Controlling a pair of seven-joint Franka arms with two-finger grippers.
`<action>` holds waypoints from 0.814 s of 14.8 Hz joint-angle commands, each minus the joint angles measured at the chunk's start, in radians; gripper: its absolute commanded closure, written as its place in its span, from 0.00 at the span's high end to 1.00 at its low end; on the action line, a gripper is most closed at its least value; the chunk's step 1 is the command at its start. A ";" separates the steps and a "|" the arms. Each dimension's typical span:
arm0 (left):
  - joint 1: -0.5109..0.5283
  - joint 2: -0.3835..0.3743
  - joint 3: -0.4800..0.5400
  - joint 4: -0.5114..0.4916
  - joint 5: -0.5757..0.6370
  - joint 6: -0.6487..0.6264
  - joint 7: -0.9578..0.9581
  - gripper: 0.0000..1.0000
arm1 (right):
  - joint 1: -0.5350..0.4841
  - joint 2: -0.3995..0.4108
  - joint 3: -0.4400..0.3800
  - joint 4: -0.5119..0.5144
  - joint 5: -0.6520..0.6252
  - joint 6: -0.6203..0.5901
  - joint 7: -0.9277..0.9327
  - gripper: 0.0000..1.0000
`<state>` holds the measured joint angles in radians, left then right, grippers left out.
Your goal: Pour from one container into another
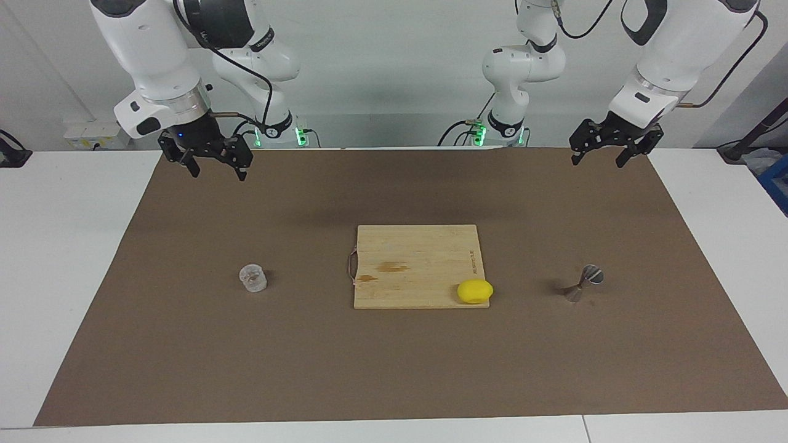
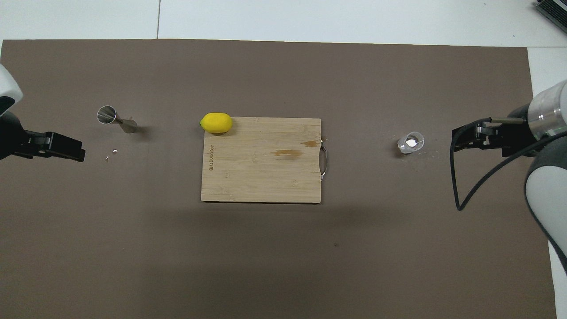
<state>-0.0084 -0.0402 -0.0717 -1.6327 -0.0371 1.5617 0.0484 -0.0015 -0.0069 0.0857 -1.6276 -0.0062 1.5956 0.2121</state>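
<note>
Brown mat (image 1: 184, 344) holds the cup (image 1: 253, 277) toward the right arm's end and the jigger (image 1: 583, 283) toward the left arm's, both grippers, left (image 1: 599, 157) and right (image 1: 217, 168), raised with jaws apart; the narrow-waisted jigger could tip if knocked, or the pour may miss its small mouth.

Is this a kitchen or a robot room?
Most likely a robot lab set up like a kitchen: two white robot arms hang over a table with a brown mat, a wooden cutting board, a lemon and a steel jigger.
</note>
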 commanded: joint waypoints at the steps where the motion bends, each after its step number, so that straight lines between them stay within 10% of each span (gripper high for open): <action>1: -0.022 -0.035 0.006 -0.097 0.019 0.118 -0.016 1.00 | -0.014 -0.025 0.003 -0.031 0.023 0.015 -0.023 1.00; 12: 0.188 0.074 0.020 -0.183 -0.269 0.116 -0.192 1.00 | -0.014 -0.025 0.003 -0.031 0.023 0.015 -0.022 1.00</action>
<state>0.1473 0.0233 -0.0458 -1.7932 -0.2519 1.6713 -0.0392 -0.0015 -0.0069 0.0857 -1.6276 -0.0062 1.5956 0.2121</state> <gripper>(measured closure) 0.000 0.000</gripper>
